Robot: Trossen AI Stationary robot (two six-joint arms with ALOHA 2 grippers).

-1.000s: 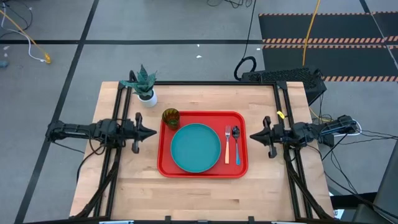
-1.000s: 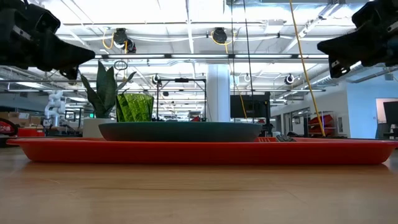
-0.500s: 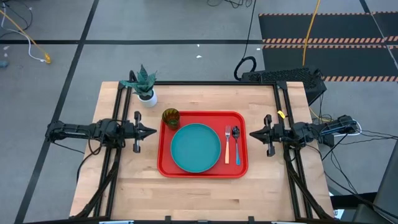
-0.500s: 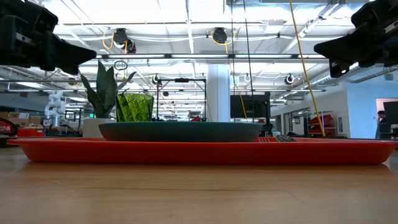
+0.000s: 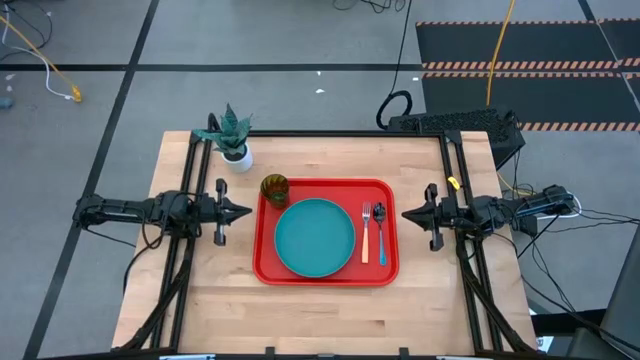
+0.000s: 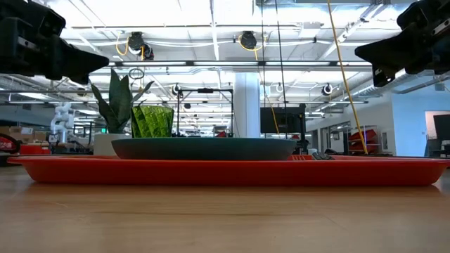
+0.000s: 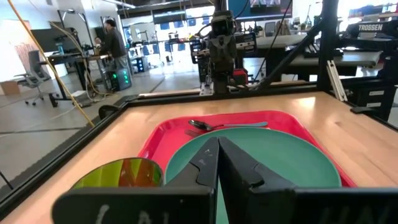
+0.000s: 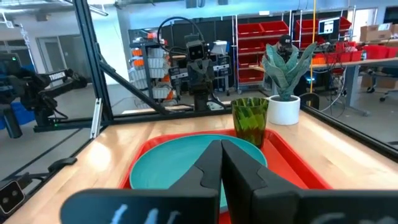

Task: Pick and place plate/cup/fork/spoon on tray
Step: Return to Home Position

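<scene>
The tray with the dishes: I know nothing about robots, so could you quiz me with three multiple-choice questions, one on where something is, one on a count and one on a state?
1. Where is the cup?
A) on the plate
B) in a corner of the tray, beside the plate
C) off the tray

2. How many things lie on the tray?
A) two
B) three
C) four

3. How are the left arm's fingers?
A) shut, empty
B) wide open
C) shut on the cup

Answers:
1 B: the high view shows the cup in the tray's corner, next to the plate.
2 C: plate, cup, fork and spoon.
3 A: the left wrist view shows them pressed together with nothing between.
</scene>
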